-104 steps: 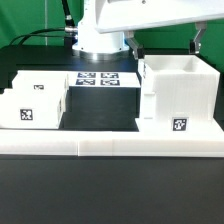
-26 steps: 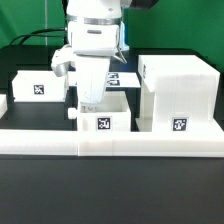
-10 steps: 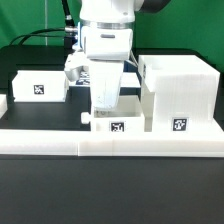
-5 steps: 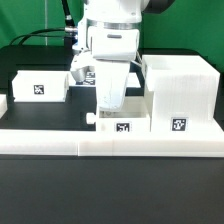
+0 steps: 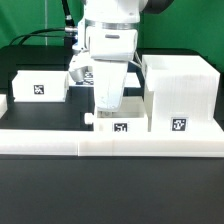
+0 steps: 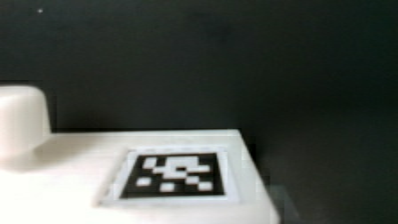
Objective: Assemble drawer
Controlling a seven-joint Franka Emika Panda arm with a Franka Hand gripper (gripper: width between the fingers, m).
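- The gripper [image 5: 107, 106] hangs low over a small tray [image 5: 120, 127]; I cannot tell how far apart its fingers are.
- The small tray sits just beside the casing [image 5: 180, 95], on the exterior view's left of it.
- The second tray [image 5: 40, 86] lies further to the exterior view's left, well apart.

A white tray [image 6: 63, 160] bearing a black-and-white square tag [image 6: 175, 175] is seen, blurred, against the dark tabletop [image 6: 214, 60], with a rounded white part [image 6: 18, 120], whose nature cannot be told, rising from its surface at one edge.
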